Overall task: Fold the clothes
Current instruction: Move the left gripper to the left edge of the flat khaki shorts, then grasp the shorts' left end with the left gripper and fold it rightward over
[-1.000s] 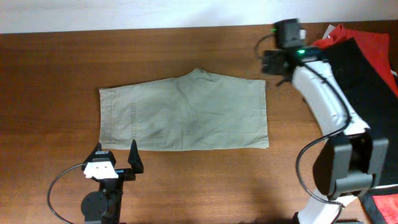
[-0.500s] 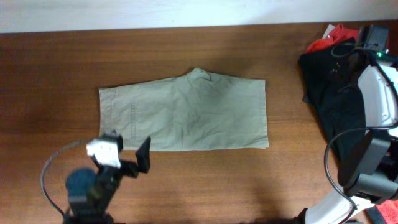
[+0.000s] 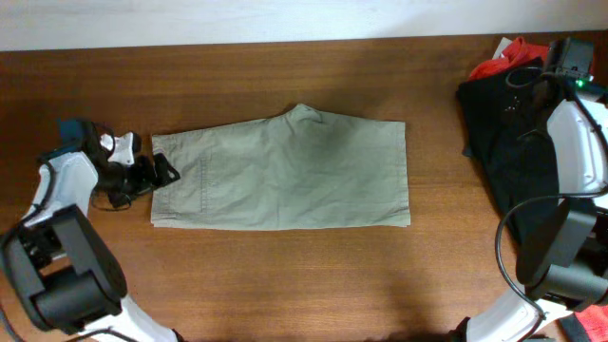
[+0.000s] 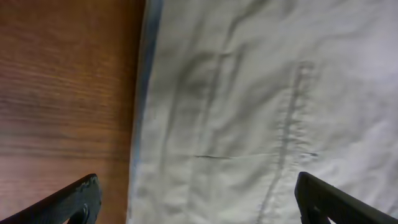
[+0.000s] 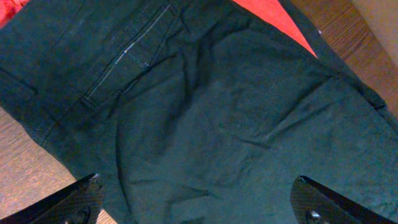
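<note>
While the khaki shorts (image 3: 285,176) lie flat at the table's (image 3: 285,285) centre, the jaws of all 2 grippers stand spread.
Overhead puts the left gripper (image 3: 161,173) at the shorts' left end; its wrist view shows stitching. The right gripper (image 5: 199,202), by the far right corner, faces a black garment (image 5: 211,124) against red cloth (image 5: 277,25).

Pale stitched shorts (image 4: 267,93) on brown wooden table (image 4: 62,74), tool (image 4: 196,190) fingertips wide apart at lower corners.

red cloth (image 3: 494,65) mostly hidden, black garment (image 5: 211,124) cropped
</note>
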